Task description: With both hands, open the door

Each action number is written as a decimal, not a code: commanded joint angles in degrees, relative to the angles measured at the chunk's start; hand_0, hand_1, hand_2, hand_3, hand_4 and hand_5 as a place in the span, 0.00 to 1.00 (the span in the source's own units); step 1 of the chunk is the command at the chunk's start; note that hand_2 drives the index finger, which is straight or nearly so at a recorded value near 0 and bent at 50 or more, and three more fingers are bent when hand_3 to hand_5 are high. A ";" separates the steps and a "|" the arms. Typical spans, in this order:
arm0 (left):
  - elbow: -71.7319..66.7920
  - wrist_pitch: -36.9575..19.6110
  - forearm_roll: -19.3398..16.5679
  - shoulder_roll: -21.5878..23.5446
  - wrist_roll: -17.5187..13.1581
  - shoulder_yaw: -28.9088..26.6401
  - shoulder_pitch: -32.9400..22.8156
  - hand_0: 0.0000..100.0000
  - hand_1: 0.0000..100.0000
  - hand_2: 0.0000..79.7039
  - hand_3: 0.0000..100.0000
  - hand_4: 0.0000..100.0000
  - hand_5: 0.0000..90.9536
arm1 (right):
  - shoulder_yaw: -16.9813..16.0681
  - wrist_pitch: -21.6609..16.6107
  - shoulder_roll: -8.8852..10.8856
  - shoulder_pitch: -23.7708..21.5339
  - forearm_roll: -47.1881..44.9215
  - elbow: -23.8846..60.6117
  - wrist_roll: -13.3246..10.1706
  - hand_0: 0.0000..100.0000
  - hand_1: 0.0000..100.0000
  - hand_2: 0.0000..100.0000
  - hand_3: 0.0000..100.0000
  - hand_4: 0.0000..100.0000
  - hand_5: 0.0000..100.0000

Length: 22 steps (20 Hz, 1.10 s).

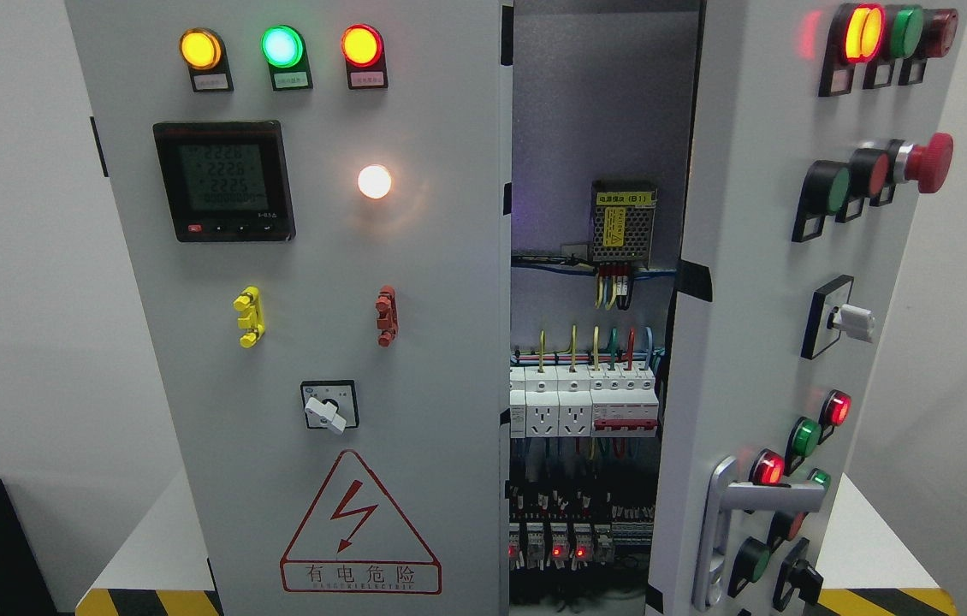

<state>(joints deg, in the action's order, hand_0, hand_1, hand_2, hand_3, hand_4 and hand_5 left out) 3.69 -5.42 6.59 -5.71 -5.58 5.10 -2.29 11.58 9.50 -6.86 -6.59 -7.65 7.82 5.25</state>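
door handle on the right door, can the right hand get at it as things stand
Probably yes. The silver handle sits low on the swung-out right door, with nothing in front of it. Neither hand is in view, so its starting position is unknown.

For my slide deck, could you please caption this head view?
Grey electrical cabinet with its right-hand door swung partly open, exposing wired breakers; no robot hand in view.
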 commanded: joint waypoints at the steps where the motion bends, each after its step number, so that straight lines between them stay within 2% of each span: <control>1: 0.00 -0.03 0.00 0.00 0.31 0.00 0.00 0.12 0.56 0.00 0.00 0.00 0.00 | 0.02 0.08 0.00 0.00 0.00 0.00 0.02 0.07 0.14 0.00 0.00 0.00 0.00; 18: 0.00 -0.03 0.09 0.09 0.22 0.00 0.00 0.12 0.56 0.00 0.00 0.00 0.00 | 0.02 0.00 0.00 0.00 0.00 0.00 0.02 0.06 0.14 0.00 0.00 0.00 0.00; 22: 0.09 0.15 -0.26 0.71 -0.48 0.35 -1.84 0.12 0.56 0.00 0.00 0.00 0.00 | 0.02 0.00 0.00 0.00 0.00 0.00 0.02 0.06 0.14 0.00 0.00 0.00 0.00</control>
<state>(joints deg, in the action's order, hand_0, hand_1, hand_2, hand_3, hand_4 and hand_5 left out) 3.73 -5.42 6.57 -5.55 -5.15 5.16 -2.73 11.57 9.49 -6.86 -6.59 -7.64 7.82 5.25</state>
